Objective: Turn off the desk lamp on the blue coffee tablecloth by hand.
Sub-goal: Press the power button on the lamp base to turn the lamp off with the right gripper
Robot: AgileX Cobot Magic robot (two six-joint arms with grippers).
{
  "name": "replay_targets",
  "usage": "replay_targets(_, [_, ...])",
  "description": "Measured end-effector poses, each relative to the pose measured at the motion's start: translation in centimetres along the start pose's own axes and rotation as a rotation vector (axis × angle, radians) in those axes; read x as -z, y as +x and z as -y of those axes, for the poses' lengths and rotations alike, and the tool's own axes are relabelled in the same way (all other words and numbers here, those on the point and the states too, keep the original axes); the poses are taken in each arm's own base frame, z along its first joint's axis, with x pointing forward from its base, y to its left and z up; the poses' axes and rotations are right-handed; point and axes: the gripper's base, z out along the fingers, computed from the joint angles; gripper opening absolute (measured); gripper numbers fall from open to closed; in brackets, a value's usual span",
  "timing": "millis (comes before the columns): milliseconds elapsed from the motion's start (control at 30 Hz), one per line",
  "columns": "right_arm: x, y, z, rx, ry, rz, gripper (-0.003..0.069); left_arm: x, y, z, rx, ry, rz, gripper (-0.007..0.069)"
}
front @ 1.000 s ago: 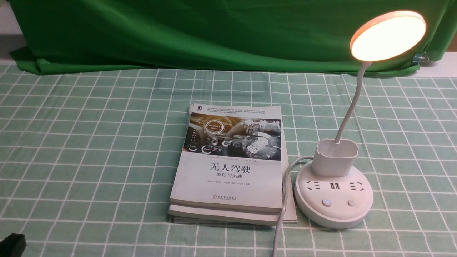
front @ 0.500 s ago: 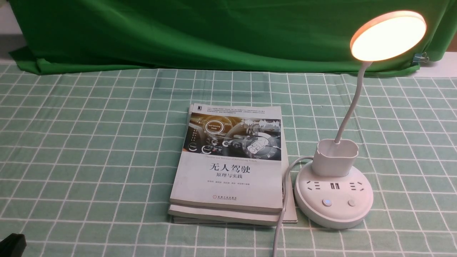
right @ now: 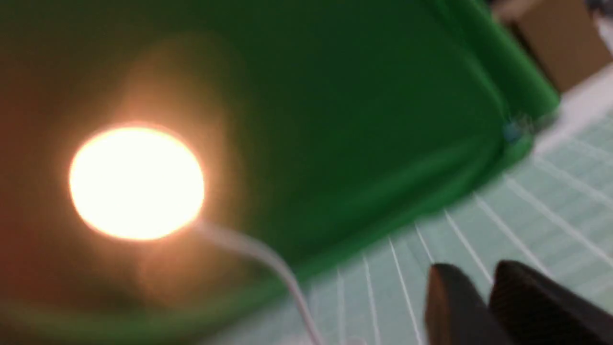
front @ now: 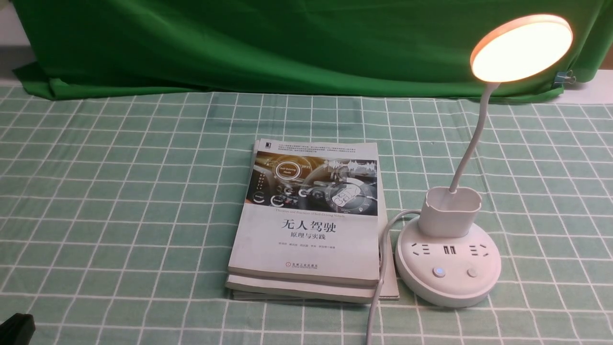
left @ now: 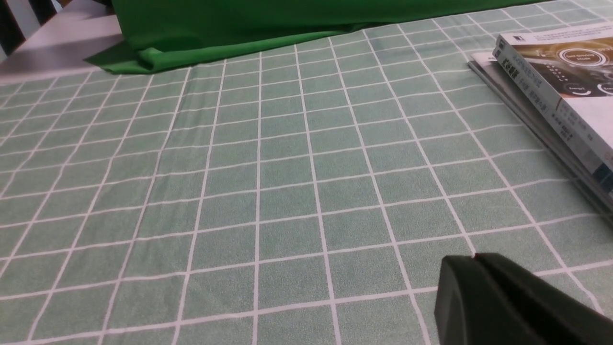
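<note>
- Plainly, lamp (front: 448, 273) is lit, standing on the cloth (front: 119, 201) at near right, just right of the books (front: 306, 225).
- Right gripper (right: 474, 270), jaws slightly apart, empty, is likely nearer; buttons (front: 438, 272) face near.
- Left gripper (left: 474, 261) closed, empty, near left.

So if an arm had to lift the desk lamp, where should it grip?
On the desk lamp, probably the cup holder, from above, one finger inside its open top: the wall is upright and thin. The round base looks too wide; the gooseneck would likely flex.
</note>
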Motion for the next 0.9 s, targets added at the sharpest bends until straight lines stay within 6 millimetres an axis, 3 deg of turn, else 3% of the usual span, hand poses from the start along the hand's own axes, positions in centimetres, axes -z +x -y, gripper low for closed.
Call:
replay_targets(33, [-0.4,-1.4,-1.2,0.077,0.004,-0.115,0.0048,0.0,0.0,0.0,0.0,0.0,0.0,0.0])
replay_targets(167, [-2.5,-3.7,-3.6,0.234,0.013,-0.409,0.0039,0.0,0.0,0.0,0.0,0.0,0.0,0.0])
replay_targets(233, [-4.8,-4.4,-4.8,0.325,0.034,-0.662,0.0039,0.0,0.0,0.0,0.0,0.0,0.0,0.0])
replay_targets(333, [-6.8,-4.3,-5.4,0.386,0.046,-0.831,0.0039,0.0,0.0,0.0,0.0,0.0,0.0,0.0])
replay_targets(367, [-8.5,-3.8,-5.5,0.406,0.065,-0.931,0.0039,0.0,0.0,0.0,0.0,0.0,0.0,0.0])
replay_targets(533, [-13.1,-1.8,-5.4,0.444,0.094,-1.131,0.0036,0.0,0.0,0.0,0.0,0.0,0.0,0.0])
replay_targets(800, [-17.2,4.7,-6.5,0.532,0.033,-1.338,0.0034,0.0,0.0,0.0,0.0,0.0,0.0,0.0])
replay_targets(900, [-18.8,6.1,-6.3,0.537,0.042,-1.358,0.0035,0.0,0.0,0.0,0.0,0.0,0.0,0.0])
